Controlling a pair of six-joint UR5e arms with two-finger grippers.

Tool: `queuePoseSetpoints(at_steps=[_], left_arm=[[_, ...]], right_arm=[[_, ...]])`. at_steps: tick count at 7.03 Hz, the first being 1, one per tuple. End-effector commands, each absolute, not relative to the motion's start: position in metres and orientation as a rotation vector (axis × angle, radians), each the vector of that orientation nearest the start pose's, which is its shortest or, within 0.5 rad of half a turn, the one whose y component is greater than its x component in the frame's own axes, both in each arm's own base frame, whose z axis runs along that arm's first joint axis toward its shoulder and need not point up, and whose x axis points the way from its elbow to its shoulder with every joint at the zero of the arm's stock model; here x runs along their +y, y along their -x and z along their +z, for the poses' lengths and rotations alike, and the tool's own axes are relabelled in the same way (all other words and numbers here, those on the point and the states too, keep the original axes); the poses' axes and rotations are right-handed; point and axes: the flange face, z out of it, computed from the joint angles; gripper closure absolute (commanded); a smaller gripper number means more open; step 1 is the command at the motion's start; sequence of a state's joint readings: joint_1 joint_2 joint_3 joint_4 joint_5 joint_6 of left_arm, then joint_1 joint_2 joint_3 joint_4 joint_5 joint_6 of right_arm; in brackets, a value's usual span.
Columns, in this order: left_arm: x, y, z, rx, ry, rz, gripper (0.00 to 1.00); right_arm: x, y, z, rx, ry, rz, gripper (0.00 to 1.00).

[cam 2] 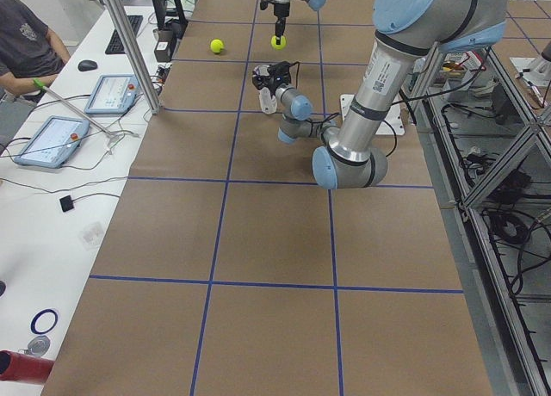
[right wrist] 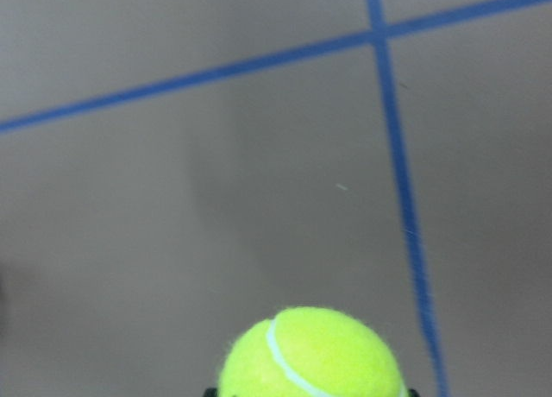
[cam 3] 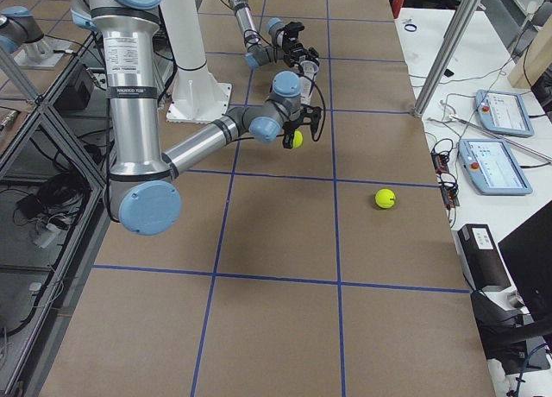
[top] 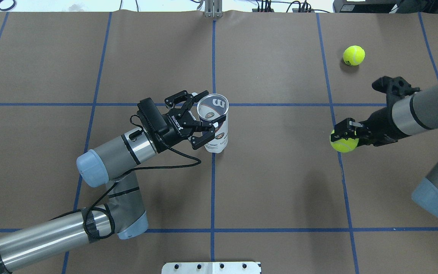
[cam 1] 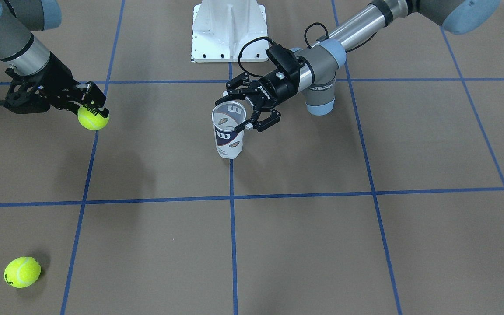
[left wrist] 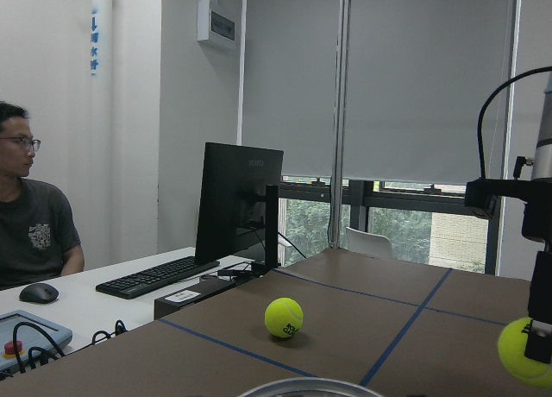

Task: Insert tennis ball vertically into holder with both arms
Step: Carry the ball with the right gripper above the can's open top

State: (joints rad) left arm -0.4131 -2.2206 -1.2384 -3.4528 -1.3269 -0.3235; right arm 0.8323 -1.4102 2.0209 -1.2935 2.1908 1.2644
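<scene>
Holder [top: 218,134] clamped by left gripper [top: 213,106] overhead; right wrist shows only tennis ball [right wrist: 310,354] right gripper [top: 344,137] clamps.

I'm working a robotics lab: past my left gripper [top: 207,116] sit a desk [left wrist: 86,304], monitor [left wrist: 237,198], keyboard [left wrist: 155,276], operator [left wrist: 33,233].

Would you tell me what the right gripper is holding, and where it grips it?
A tennis ball, pinched across its upper part between the right gripper's fingertips.
</scene>
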Motion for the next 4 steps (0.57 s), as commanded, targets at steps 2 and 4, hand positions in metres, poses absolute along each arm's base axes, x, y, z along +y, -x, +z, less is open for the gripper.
queuePoseSetpoints(at_steps=[2, 4], left_arm=[[-0.394, -0.539, 0.242, 1.364, -1.727, 0.232, 0.28], [-0.389, -0.542, 0.238, 1.353, -1.749, 0.249, 0.29]], right_arm=[[-0.459, 0.310, 0.190, -0.985, 0.065, 0.240, 1.00], [-0.458, 0.313, 0.168, -1.014, 0.043, 0.224, 1.00]])
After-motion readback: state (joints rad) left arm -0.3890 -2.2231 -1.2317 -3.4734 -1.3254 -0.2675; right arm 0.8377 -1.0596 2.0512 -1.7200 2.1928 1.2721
